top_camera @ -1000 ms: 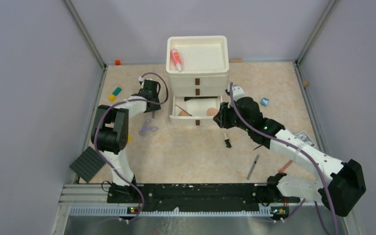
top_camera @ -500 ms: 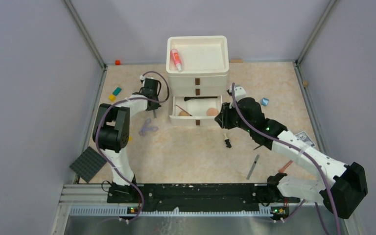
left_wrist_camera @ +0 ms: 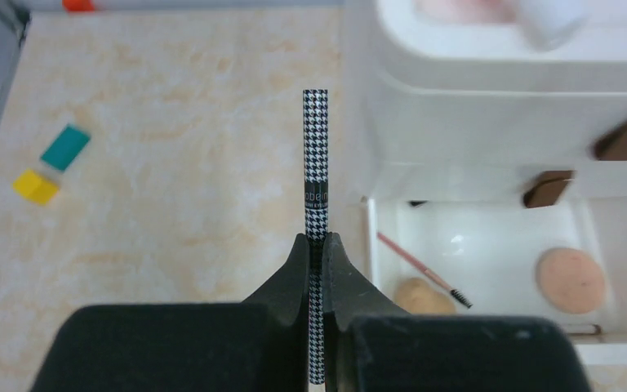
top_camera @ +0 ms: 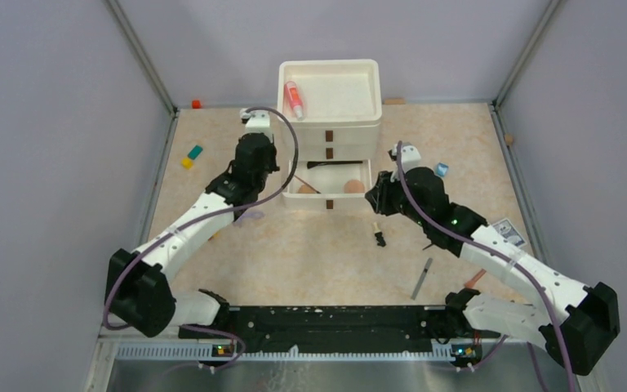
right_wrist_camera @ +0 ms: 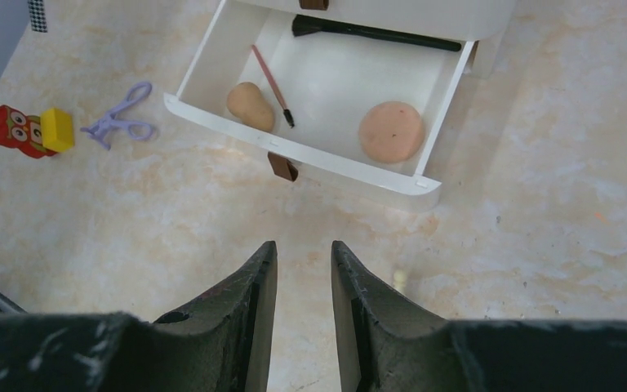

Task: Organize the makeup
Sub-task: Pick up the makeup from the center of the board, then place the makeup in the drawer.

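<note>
We pinch the slim black-and-white houndstooth pencil point(left_wrist_camera: 316, 155) in our left gripper point(left_wrist_camera: 317, 249), presumably bound for the open white plastic drawer point(right_wrist_camera: 351, 167); our right gripper point(right_wrist_camera: 304, 273) hovers part-spread, empty.

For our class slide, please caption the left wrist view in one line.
Left gripper shut on a houndstooth pencil, poised beside the open drawer.

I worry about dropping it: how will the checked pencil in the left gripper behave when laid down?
The checked pencil stands straight beyond the left gripper, so it is probably stiff. It is thin, so likely light. It looks round and smooth, so it may roll or slip.
</note>
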Motion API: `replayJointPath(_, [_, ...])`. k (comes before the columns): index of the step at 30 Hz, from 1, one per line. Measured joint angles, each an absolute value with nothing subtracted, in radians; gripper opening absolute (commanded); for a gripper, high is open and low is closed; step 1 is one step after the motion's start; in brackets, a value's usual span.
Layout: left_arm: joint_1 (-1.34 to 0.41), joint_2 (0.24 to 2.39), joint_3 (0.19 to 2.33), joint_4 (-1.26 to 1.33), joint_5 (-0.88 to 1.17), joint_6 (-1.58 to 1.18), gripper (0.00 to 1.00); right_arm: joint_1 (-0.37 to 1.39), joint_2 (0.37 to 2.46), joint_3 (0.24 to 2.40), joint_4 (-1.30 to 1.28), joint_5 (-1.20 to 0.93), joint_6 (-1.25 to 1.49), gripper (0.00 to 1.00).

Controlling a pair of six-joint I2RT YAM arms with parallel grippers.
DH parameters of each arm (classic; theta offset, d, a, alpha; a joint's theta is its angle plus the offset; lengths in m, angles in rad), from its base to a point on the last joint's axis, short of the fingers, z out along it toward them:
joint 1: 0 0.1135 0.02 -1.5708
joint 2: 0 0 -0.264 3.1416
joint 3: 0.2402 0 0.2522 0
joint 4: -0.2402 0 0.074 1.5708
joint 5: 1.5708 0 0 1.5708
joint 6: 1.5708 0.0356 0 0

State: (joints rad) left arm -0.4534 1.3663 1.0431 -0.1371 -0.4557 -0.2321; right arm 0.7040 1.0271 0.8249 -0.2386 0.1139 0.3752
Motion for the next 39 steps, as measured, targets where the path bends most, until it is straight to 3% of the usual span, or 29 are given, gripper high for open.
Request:
replayJointPath(8, [-0.586, 1.263, 0.997, 0.062, -0.395, -0.020, 0.00, 0.704, 0.917, 0.786, -0.218, 0.195, 0.376, 0.31])
replayJointPath(16, [-0.643, 1.270, 0.926, 0.166, -0.113, 0.255, 0.00, 0.704, 0.761, 0.713, -0.199, 0.303, 0.375, 0.33])
replayJointPath(24, [-0.643, 1.494, 1.000, 0.197, 0.148, 0.561, 0.01, 0.704, 0.707, 0.713, -0.214, 0.343, 0.361, 0.33])
replayJointPath(29, [-0.643, 1.652, 1.085, 0.119, 0.211, 0.679, 0.02, 0.704, 0.661, 0.713, -0.230, 0.355, 0.359, 0.34])
replayJointPath(33, [-0.643, 1.703, 1.095, 0.092, 0.222, 0.722, 0.13, 0.704, 0.648, 0.713, -0.235, 0.371, 0.361, 0.39])
replayJointPath(39, [-0.643, 1.728, 1.103, 0.082, 0.223, 0.742, 0.55, 0.704, 0.664, 0.726, -0.282, 0.398, 0.429, 0.67])
